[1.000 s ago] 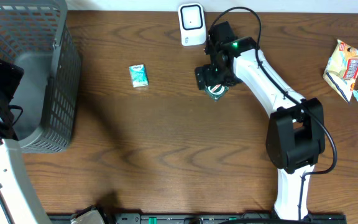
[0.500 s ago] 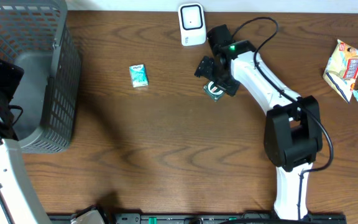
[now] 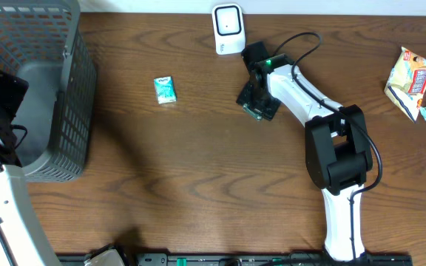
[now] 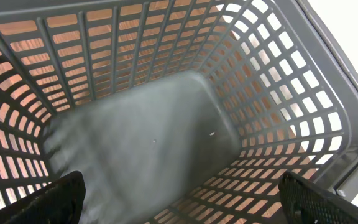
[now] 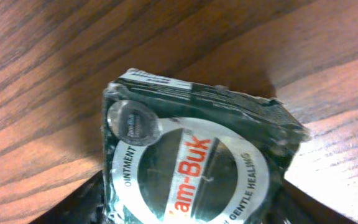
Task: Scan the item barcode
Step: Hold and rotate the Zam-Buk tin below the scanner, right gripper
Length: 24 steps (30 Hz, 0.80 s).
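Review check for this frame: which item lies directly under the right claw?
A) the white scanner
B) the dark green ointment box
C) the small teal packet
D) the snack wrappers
B: the right wrist view is filled by the dark green box, printed "am-Buk" and "ointment", lying on the wood between the fingers of the right claw. The overhead view shows the teal packet lying well apart from it.

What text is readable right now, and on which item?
"am-Buk", red, on the dark green ointment box; start unclear.
"OINTMENT" and "GENTLE HEALING", around its white ring.
Round silver sticker: blurred.
Small teal packet, yellow snack bag: too small.
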Available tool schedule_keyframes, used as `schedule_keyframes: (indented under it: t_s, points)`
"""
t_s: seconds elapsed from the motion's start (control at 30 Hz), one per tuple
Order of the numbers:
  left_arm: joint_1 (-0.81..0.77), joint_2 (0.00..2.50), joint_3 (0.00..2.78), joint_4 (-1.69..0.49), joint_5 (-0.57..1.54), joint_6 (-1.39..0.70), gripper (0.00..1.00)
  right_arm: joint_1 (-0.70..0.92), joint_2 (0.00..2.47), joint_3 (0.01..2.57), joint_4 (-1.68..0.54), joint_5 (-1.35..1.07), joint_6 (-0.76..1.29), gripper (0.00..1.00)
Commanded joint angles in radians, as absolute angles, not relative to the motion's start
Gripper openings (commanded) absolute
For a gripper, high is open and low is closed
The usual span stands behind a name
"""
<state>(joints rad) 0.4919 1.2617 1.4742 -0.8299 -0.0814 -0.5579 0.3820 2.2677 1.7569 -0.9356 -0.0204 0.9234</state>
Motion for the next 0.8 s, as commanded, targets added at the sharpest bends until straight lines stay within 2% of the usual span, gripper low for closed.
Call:
schedule_keyframes:
  t_s: [0.0, 0.1, 0.23, 0.3, 0.37, 0.43, 0.47, 0.5, 0.67, 0.77]
  points:
    - [0.494, 1.267, 1.477, -0.830, -0.091, -0.567, 0.98, 0.384, 2.295, 1.747, -0.950, -0.010, 0.769, 0.59]
    - [0.494, 1.267, 1.477, -0.830, -0.091, -0.566, 0.98, 0.378, 2.294, 1.770, -0.976, -0.010, 0.648, 0.59]
    - [0.494, 1.267, 1.477, -0.830, -0.091, -0.567, 0.98, 0.375, 2.289, 1.857, -1.060, -0.013, 0.207, 0.59]
    - [0.494, 1.267, 1.477, -0.830, -0.091, -0.567, 0.98, 0.376, 2.284, 1.890, -1.104, 0.007, 0.013, 0.50]
    - [0.494, 1.267, 1.477, -0.830, -0.091, -0.566, 0.98, 0.376, 2.282, 1.915, -1.143, 0.087, -0.108, 0.50]
    - [0.494, 1.267, 1.477, -0.830, -0.091, -0.566, 0.98, 0.376, 2.282, 1.922, -1.168, 0.200, -0.189, 0.59]
    - [0.494, 1.267, 1.477, -0.830, -0.091, -0.566, 0.98, 0.374, 2.282, 1.922, -1.183, 0.274, -0.244, 0.89]
    - [0.494, 1.267, 1.477, -0.830, -0.091, -0.566, 0.98, 0.373, 2.282, 1.922, -1.185, 0.303, -0.264, 0.99]
    - [0.494, 1.267, 1.477, -0.830, -0.091, -0.566, 0.98, 0.371, 2.282, 1.922, -1.175, 0.226, -0.263, 0.99]
    - [0.494, 1.267, 1.477, -0.830, -0.091, -0.567, 0.98, 0.368, 2.282, 1.922, -1.159, 0.076, -0.111, 0.99]
